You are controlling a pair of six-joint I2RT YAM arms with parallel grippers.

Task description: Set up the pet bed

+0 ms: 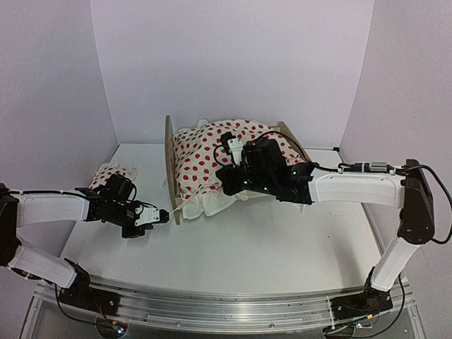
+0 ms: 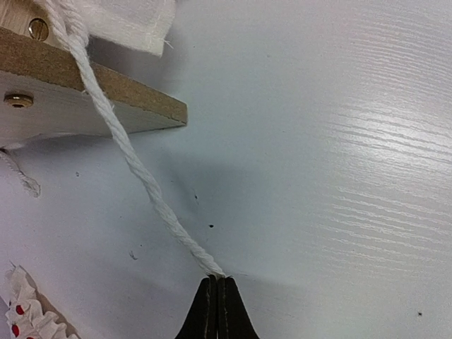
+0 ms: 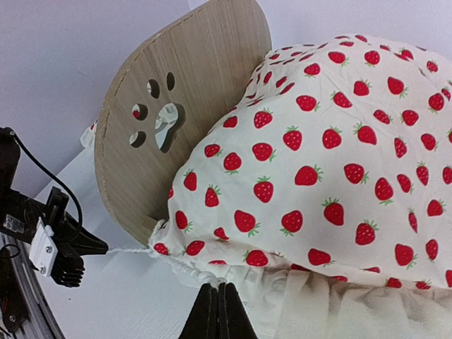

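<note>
Tightly twisted white cord (image 2: 139, 169) in left pincer (image 2: 217, 279)

Soft, even light from above filled all three views. From the top camera, the glossy white wood-grain table (image 1: 233, 240) looked bright, with faint, blurred shadows close around the small light-wood pet bed (image 1: 170, 166); well in front of the bed, the silver metal rail (image 1: 212, 311) bowed slightly. At the left wrist, the twisted white cord (image 2: 134, 166) was sharp, glare streaked the table right of the bed's board, and grey shadow lay beneath it.
</note>
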